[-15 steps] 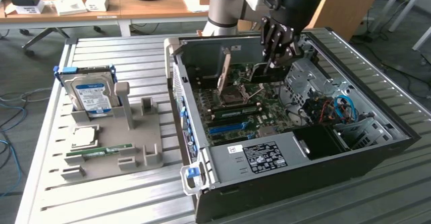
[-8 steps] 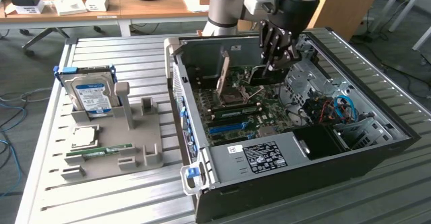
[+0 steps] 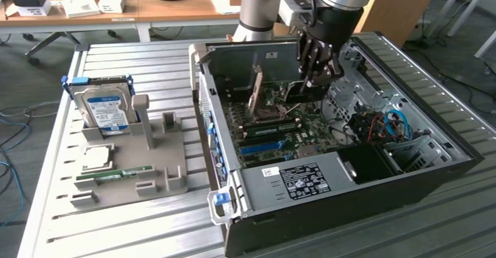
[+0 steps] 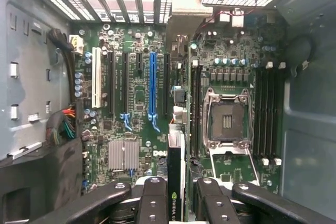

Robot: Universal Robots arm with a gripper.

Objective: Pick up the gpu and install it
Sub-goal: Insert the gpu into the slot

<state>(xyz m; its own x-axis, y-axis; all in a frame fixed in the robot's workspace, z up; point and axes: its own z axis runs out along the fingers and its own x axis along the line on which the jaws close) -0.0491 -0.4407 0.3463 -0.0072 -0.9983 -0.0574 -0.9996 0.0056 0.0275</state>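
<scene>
My gripper [image 3: 314, 79] reaches down into the open computer case [image 3: 434, 171], above the motherboard [image 3: 271, 130]. In the wrist view the gpu [image 4: 176, 182] shows edge-on as a thin dark card between the two fingers [image 4: 154, 203], which are shut on it. The card runs from the fingers toward the rear slot openings, beside the long blue slot [image 4: 153, 85]. In the exterior view the gpu [image 3: 301, 92] hangs as a dark shape just under the fingertips. Whether its lower edge touches a slot I cannot tell.
A grey fixture [image 3: 166, 179] on the exterior view's left holds a silver hard drive with a blue label [image 3: 107, 110], a processor chip [image 3: 97, 156] and a green RAM stick [image 3: 116, 175]. The case walls, the empty CPU socket [image 4: 227, 121] and blue cables [image 3: 391, 124] are also in view.
</scene>
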